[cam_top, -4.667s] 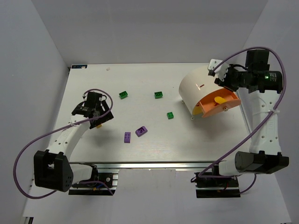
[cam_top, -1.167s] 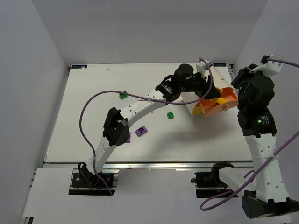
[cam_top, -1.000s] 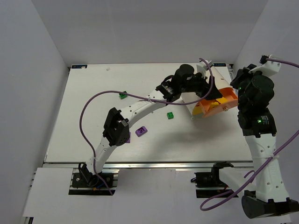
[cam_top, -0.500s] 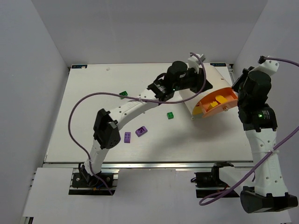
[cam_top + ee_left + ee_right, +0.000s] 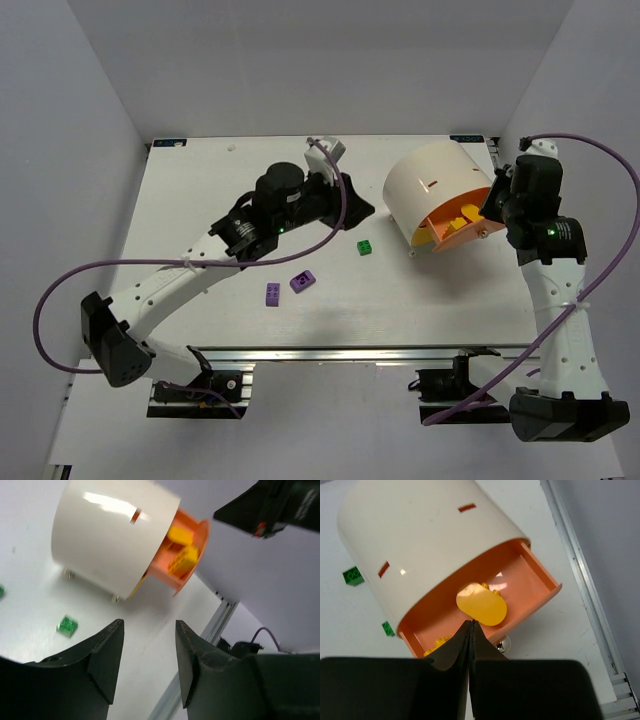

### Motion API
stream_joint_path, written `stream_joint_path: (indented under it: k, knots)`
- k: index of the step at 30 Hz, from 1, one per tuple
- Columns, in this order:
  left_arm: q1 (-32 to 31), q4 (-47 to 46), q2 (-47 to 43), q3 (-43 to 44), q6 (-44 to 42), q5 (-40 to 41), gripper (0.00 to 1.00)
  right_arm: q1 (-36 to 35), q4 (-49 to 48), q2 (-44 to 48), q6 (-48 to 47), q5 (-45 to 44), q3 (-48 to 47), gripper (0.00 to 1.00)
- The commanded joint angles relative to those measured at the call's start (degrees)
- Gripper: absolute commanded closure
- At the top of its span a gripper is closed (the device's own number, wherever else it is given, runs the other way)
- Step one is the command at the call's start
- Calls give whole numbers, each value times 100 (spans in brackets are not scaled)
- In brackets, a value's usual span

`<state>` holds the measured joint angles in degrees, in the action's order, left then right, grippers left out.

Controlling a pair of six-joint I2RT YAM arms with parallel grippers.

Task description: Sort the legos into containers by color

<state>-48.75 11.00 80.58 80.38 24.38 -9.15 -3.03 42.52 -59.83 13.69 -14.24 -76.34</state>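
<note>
Cream tub (image 5: 430,180), orange drawer (image 5: 470,232), green brick (image 5: 366,246), purple bricks (image 5: 303,281)

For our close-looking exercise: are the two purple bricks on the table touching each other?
Apart. The top external view shows a strip of bare table between the left purple brick and the right purple brick.

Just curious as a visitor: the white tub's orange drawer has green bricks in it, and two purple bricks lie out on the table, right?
Not quite: the orange drawer of the white tub holds yellow bricks, not green, as the left wrist view shows. The two purple bricks do lie out on the table.
</note>
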Motion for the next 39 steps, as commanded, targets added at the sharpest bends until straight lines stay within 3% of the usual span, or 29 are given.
stream_joint_path:
  k: [1,2,6,12,23,39]
  knots:
    - [24,280,-532,-740,119,387,44,127,432,-37,-322,638,57,100]
    - [24,253,-630,-882,154,431,39,144,441,-37,-480,955,127,100]
    - [24,253,-824,-1191,251,502,35,136,388,-63,-1061,2396,260,100]
    - [24,279,-833,-1218,278,493,32,100,555,-520,-1914,3427,-13,100]
    - [24,218,-1114,-1587,524,642,30,48,985,-732,-2547,3542,-197,100]
    - [24,262,-1184,-1613,577,713,29,39,1338,-1101,-3136,2505,-751,100]
